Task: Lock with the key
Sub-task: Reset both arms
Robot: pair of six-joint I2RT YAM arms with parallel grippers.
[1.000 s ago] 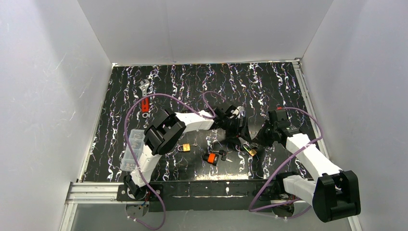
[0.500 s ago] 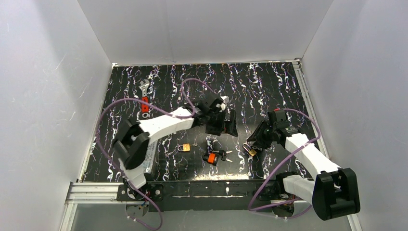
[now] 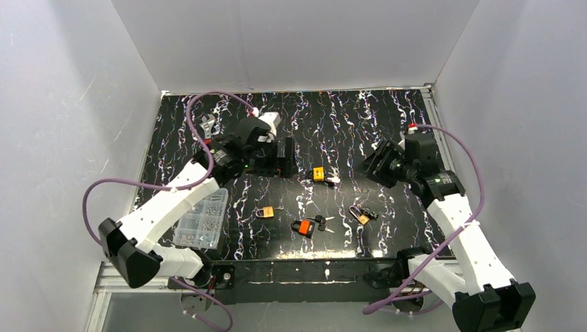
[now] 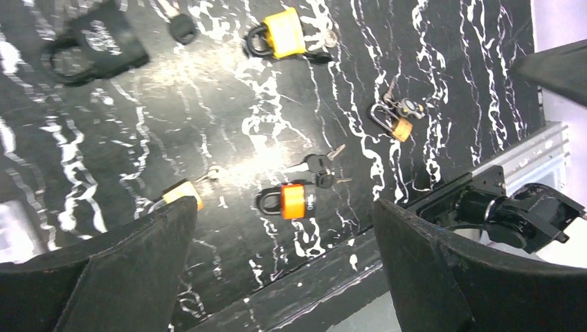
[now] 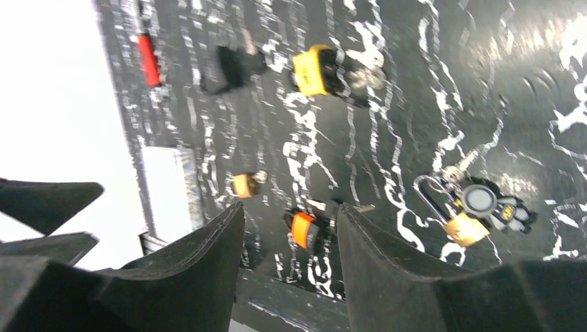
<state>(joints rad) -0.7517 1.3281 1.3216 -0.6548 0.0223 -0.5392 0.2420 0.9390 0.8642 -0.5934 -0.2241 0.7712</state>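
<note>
A small brass padlock [image 3: 360, 215] lies on the black mat with its silver shackle swung out. A key [image 5: 479, 200] with a round head rests against the same brass padlock [image 5: 465, 229], which also shows in the left wrist view [image 4: 400, 128]. My right gripper [image 3: 376, 167] hangs open above and behind it, holding nothing, and its jaws [image 5: 291, 270] stand apart. My left gripper [image 3: 285, 160] is raised over the mat's middle left, wide open [image 4: 284, 277] and empty.
A yellow padlock [image 3: 318, 173] with a key lies mid-mat. An orange padlock [image 3: 302, 227] lies near the front with loose keys [image 3: 322, 221] beside it. A small brass lock [image 3: 265, 212] and a clear parts box [image 3: 204, 221] lie left. A black padlock [image 4: 93, 41] and a wrench [image 3: 206, 127] lie farther back.
The right gripper opened, let go of the brass padlock and rose backward. The left arm lifted and pulled back to the left, uncovering the yellow padlock.
</note>
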